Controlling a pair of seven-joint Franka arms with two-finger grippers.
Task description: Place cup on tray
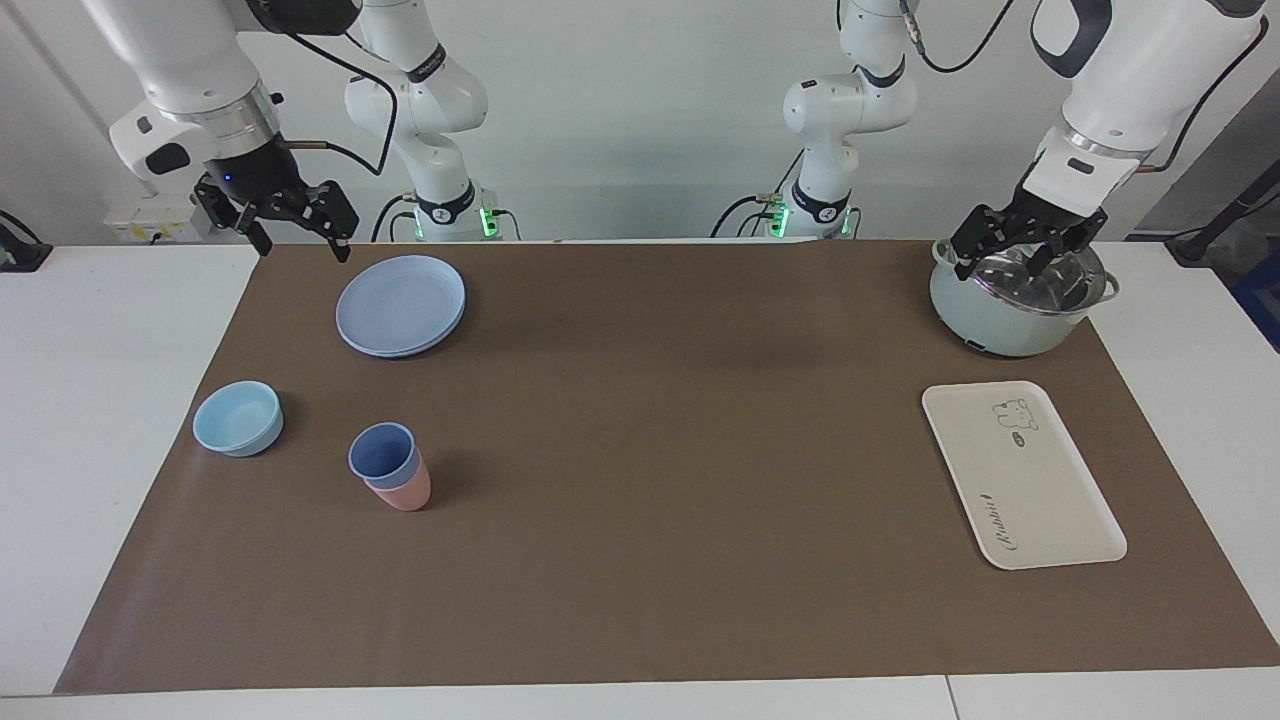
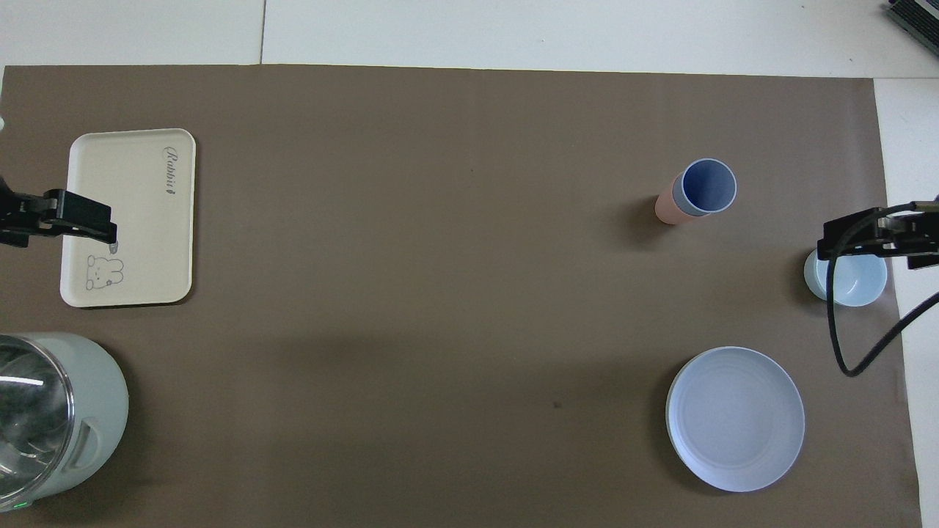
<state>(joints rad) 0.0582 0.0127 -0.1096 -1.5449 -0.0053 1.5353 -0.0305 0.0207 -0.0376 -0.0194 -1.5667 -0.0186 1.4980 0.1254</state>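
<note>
The periwinkle-blue cup [image 1: 382,452] stands upright, nested inside a pink cup [image 1: 405,492], at the right arm's end of the brown mat; it also shows in the overhead view [image 2: 708,185]. The cream tray [image 1: 1020,480] with the bear drawing lies flat and bare at the left arm's end, also seen in the overhead view [image 2: 139,198]. My right gripper [image 1: 303,245] hangs open and empty over the mat beside the blue plate. My left gripper [image 1: 1012,265] hangs open and empty over the tray. Both are well apart from the cup.
A round blue plate [image 1: 400,305] lies nearer to the robots than the cups. A light-blue bowl [image 1: 238,418] sits beside the cups toward the right arm's end. A pale-green pot [image 1: 1010,320] with a shiny inside stands nearer to the robots than the tray.
</note>
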